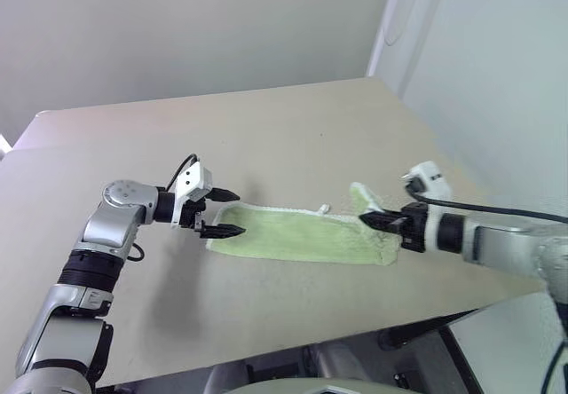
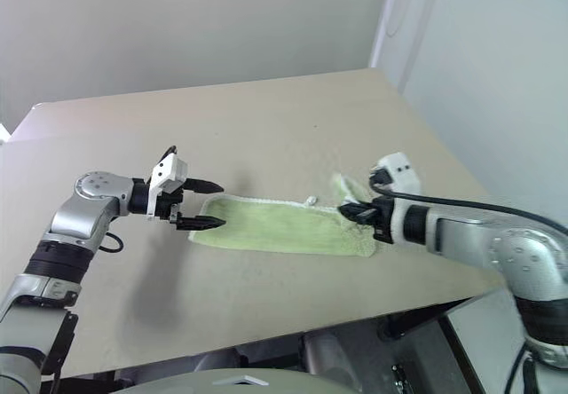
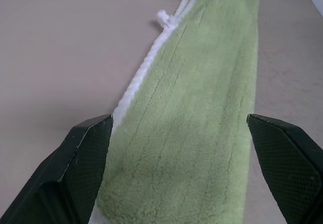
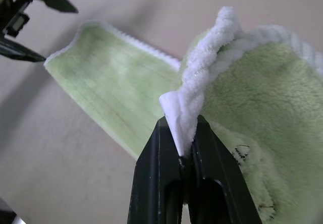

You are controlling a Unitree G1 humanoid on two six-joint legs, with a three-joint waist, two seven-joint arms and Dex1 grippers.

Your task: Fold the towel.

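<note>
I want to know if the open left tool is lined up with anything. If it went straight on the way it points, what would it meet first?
Probably the towel: the left tool is open at its near end, one finger either side, though its height above the cloth is unclear.

The towel (image 1: 297, 237) lies stretched left to right on the table (image 1: 266, 137), toward its near edge, with its right end lifted off the surface. The left gripper (image 1: 222, 213) sits at the towel's left end, one finger on either side of that end, while the right gripper (image 1: 371, 221) is at the right end, clamped on the raised corner. A small tag (image 1: 324, 208) sticks out from the towel's far edge, between the two grippers.
</note>
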